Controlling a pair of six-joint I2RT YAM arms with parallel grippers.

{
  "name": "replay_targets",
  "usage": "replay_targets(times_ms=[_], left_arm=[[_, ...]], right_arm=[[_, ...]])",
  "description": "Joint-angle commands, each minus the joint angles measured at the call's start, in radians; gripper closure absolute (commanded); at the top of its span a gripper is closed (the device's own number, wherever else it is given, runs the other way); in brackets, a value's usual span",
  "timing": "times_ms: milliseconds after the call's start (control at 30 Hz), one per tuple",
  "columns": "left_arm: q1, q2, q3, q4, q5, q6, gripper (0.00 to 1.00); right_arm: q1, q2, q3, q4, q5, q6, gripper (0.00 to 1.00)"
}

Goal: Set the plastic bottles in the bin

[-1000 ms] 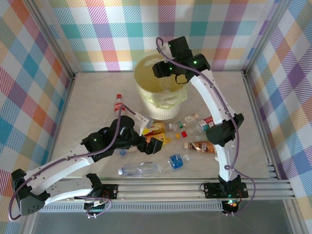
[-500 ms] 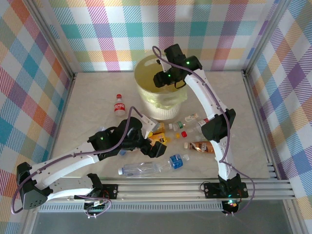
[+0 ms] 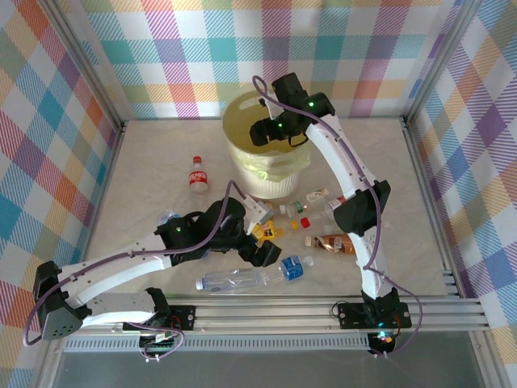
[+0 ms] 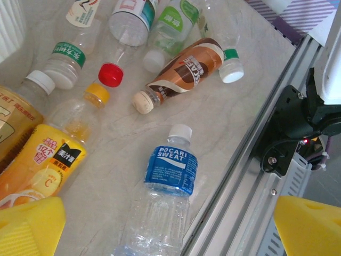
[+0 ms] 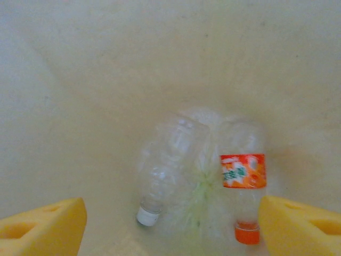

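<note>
The bin (image 3: pixel 262 179) stands at the back centre, its pale liner (image 5: pixel 106 80) seen from above in the right wrist view. On its bottom lie a clear white-capped bottle (image 5: pixel 162 170) and an orange-labelled bottle (image 5: pixel 243 178). My right gripper (image 3: pixel 275 133) hangs over the bin, open (image 5: pixel 170 226), with nothing between its fingers. My left gripper (image 3: pixel 262 240) is open (image 4: pixel 168 229) well above the blue-labelled bottle (image 4: pixel 165 197), which lies on the table. Near it lie a brown-labelled bottle (image 4: pixel 184 66), a yellow-labelled orange bottle (image 4: pixel 48 162) and a red-capped bottle (image 4: pixel 125 32).
A red-labelled bottle (image 3: pixel 196 173) lies alone left of the bin. Several more bottles (image 3: pixel 323 212) cluster between the arms. The aluminium rail (image 4: pixel 250 176) and the right arm's base (image 4: pixel 298 128) run close beside the blue-labelled bottle.
My left arm has swung right and nearer, over the bottle cluster. My right gripper dipped slightly over the bin and has opened.
</note>
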Motion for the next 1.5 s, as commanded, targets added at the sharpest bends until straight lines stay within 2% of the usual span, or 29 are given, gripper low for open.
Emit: replay_targets(times_ms=[0, 100, 267, 400, 600, 767, 967, 1167, 1267, 1467], left_arm=[[-0.022, 0.016, 0.034, -0.007, 0.034, 0.026, 0.0], [-0.041, 0.029, 0.038, -0.023, 0.044, 0.048, 0.0], [-0.061, 0.061, 0.036, -0.038, 0.047, 0.065, 0.0], [-0.099, 0.087, 0.037, -0.048, 0.011, 0.095, 0.0], [-0.128, 0.142, 0.064, -0.093, -0.007, 0.124, 0.0], [-0.137, 0.148, 0.059, -0.103, -0.02, 0.135, 0.0], [-0.137, 0.147, 0.048, -0.122, -0.023, 0.143, 0.0], [-0.136, 0.187, 0.058, -0.165, -0.04, 0.161, 0.0], [-0.14, 0.231, 0.079, -0.196, -0.041, 0.172, 0.03], [-0.175, 0.324, 0.128, -0.243, -0.099, 0.183, 0.12]], right_arm=[[-0.008, -0.095, 0.025, 0.034, 0.019, 0.001, 0.11], [-0.008, -0.155, -0.027, 0.082, 0.065, -0.022, 0.08], [-0.012, -0.285, -0.182, 0.173, 0.07, -0.05, 0.03], [-0.011, -0.38, -0.277, 0.19, 0.084, -0.05, 0.02], [-0.012, -0.568, -0.511, 0.246, 0.07, -0.044, 0.0], [-0.01, -0.77, -0.769, 0.304, 0.017, -0.039, 0.0], [-0.01, -1.054, -1.05, 0.326, -0.121, 0.018, 0.0], [-0.01, -1.245, -1.147, 0.231, -0.293, 0.083, 0.0], [-0.01, -1.334, -1.192, 0.21, -0.34, 0.113, 0.0], [-0.009, -1.44, -1.251, 0.154, -0.338, 0.149, 0.0]])
